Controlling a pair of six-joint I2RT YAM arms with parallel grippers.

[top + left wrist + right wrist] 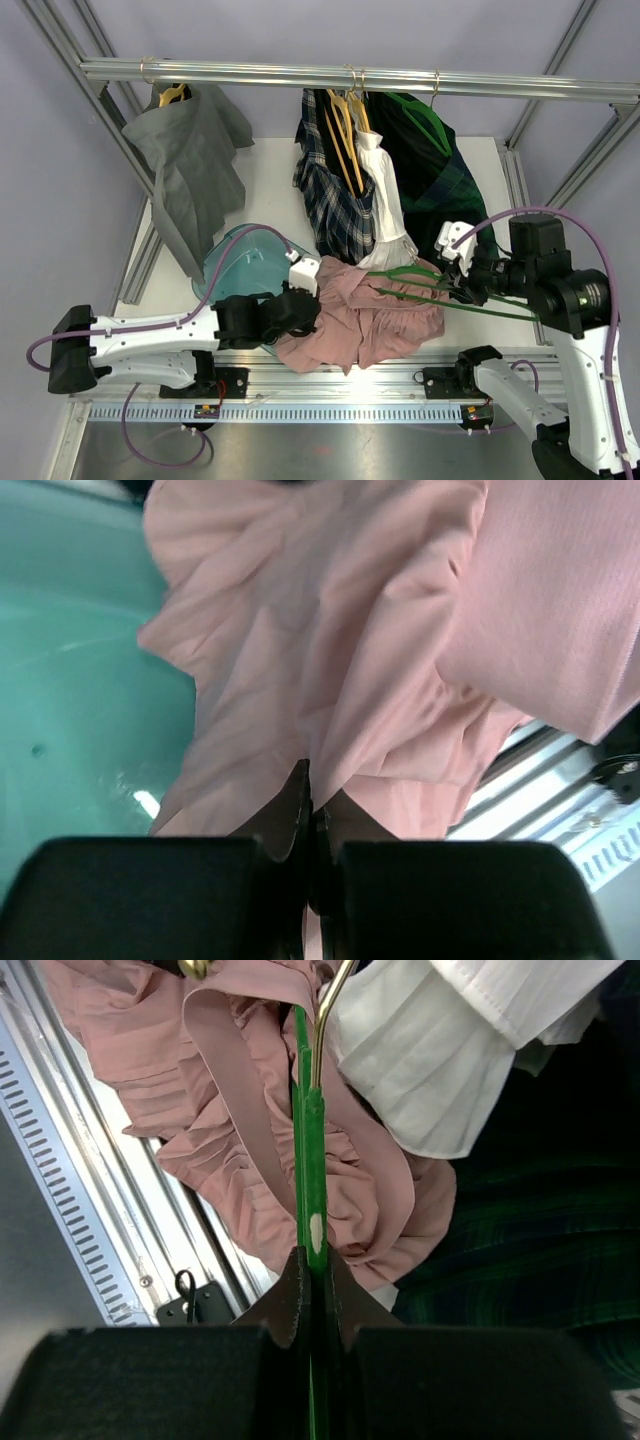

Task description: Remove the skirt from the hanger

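The pink skirt (360,320) lies crumpled near the table's front edge, its waistband (235,1130) still looped around the green hanger (430,275). My left gripper (303,303) is at the skirt's left edge and shut on a fold of the pink cloth (350,660); in the left wrist view the jaws (313,800) meet with fabric pinched between them. My right gripper (463,280) is at the skirt's right side, shut on the green hanger bar (308,1160), which runs straight through its jaws (315,1270). The hanger's gold hook (335,1000) shows past the waistband.
A teal basin (245,265) sits left of the skirt, under my left arm. On the overhead rail (350,75) hang a grey garment (190,160), a blue plaid skirt (335,195), a white pleated one (383,200) and a dark green plaid one (435,170). An aluminium rail (300,385) borders the front.
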